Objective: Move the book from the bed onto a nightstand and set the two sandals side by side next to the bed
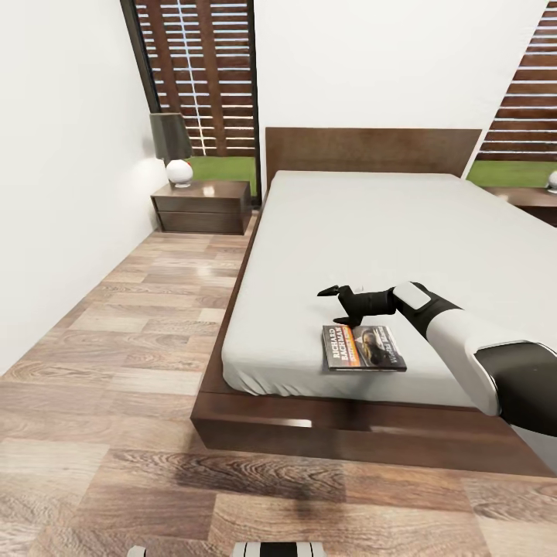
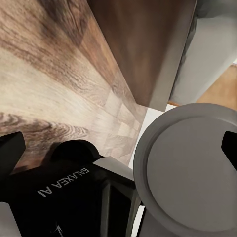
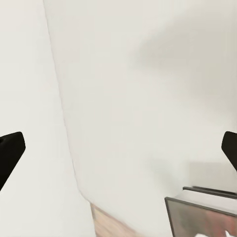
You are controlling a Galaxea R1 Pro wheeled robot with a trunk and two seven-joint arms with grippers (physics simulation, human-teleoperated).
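Observation:
The book (image 1: 363,346) lies flat on the pale grey mattress of the bed (image 1: 371,232), near its foot edge; a corner of the book (image 3: 202,217) also appears in the right wrist view. My right gripper (image 1: 336,305) hovers just past the book's far left corner, open, with nothing between its fingers (image 3: 10,155). A dark nightstand (image 1: 203,206) stands left of the headboard, and part of another nightstand (image 1: 532,198) shows at the right. My left gripper (image 2: 118,153) is open, low over the floor and my own base. The two sandals are out of view.
A white-based lamp (image 1: 179,172) with a dark shade stands on the left nightstand. A strip of wood-plank floor (image 1: 131,333) runs between the left wall and the bed. The dark bed frame (image 1: 309,433) juts out below the mattress. Slatted windows flank the headboard.

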